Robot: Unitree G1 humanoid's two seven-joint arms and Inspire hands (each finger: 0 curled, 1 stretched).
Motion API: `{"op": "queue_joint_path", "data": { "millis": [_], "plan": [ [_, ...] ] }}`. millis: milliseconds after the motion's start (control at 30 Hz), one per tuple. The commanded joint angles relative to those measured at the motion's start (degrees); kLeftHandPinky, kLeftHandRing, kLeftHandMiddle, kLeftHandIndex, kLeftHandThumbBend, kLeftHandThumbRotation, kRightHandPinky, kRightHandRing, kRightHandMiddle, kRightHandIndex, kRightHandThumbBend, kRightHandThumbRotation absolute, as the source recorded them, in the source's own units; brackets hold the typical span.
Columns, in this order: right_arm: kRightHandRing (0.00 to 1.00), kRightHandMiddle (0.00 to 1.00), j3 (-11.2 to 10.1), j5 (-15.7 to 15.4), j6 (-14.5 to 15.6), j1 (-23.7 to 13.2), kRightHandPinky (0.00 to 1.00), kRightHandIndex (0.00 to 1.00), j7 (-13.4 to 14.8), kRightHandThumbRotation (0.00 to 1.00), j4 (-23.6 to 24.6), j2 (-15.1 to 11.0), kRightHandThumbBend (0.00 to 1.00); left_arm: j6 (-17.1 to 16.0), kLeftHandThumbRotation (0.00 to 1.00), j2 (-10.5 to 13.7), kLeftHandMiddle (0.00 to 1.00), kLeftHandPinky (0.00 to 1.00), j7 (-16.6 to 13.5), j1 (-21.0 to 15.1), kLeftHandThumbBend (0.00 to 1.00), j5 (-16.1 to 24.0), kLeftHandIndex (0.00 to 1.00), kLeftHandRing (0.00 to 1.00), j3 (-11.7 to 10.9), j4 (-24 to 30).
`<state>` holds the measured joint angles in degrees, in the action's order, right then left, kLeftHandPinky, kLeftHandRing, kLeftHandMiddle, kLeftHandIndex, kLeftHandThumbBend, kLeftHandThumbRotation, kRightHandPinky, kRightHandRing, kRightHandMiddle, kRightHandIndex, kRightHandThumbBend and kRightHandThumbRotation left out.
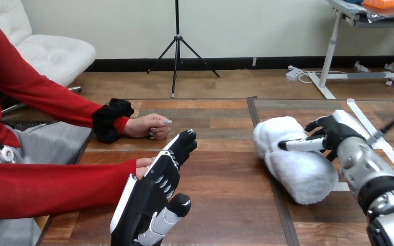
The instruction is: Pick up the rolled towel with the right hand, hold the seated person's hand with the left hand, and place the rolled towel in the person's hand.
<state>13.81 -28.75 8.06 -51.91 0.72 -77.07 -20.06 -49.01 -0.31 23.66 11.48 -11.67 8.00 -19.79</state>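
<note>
The white rolled towel (295,159) lies on the wooden table (225,200) at the right. My right hand (328,136) rests on its far right side, thumb laid across the top and fingers curled round it. My left hand (159,187) stands low at the left with fingers straight, pointing away from me. The person's near hand (142,165) peeks out from behind it, mostly hidden; whether the two touch I cannot tell. Farther back, the person's other hand (149,126) rests loosely closed on the table.
A black cloth cuff (107,119) is worn round the wrist of the farther hand, at the table's left edge. A dark seam (259,148) runs down the tabletop just left of the towel. A pale strip (372,128) lies along the far right.
</note>
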Motion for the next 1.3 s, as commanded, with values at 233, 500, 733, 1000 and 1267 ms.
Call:
{"op": "queue_joint_path", "data": {
  "millis": [233,500,733,1000,1267],
  "plan": [
    [0.78,0.85,8.21,-6.89,2.11,-5.89,0.51,0.85,-6.29,0.74,-0.30,1.21,0.99,0.46,0.76,-0.10,0.93,0.95,0.05,-3.41,1.00,-0.07,0.88,0.93,0.02,2.79],
    [0.85,0.90,15.91,-14.26,-0.52,-8.15,0.56,0.89,-13.24,0.91,-0.61,1.22,0.96,0.55,0.75,-0.48,0.92,0.96,0.21,-3.79,1.00,-0.37,0.88,0.93,0.26,2.57],
    [0.93,0.97,18.32,-16.36,-0.24,-9.60,0.70,0.95,-17.25,0.99,-1.13,1.93,0.93,0.62,0.75,-0.44,0.92,0.96,0.33,-4.00,1.00,-0.18,0.88,0.93,0.36,2.44],
    [0.96,0.99,22.10,-19.55,1.00,-11.71,0.79,0.97,-23.19,1.00,-1.87,3.12,0.96,0.71,0.75,-0.83,0.92,0.96,-0.17,-3.91,1.00,0.35,0.87,0.93,0.42,2.49],
    [0.92,0.95,23.84,-20.60,0.38,-12.87,0.71,0.91,-26.98,1.00,-2.21,3.96,0.96,0.17,0.77,-1.08,0.92,0.96,-0.36,-4.00,1.00,0.97,0.88,0.93,0.49,2.12]
  ]
}}
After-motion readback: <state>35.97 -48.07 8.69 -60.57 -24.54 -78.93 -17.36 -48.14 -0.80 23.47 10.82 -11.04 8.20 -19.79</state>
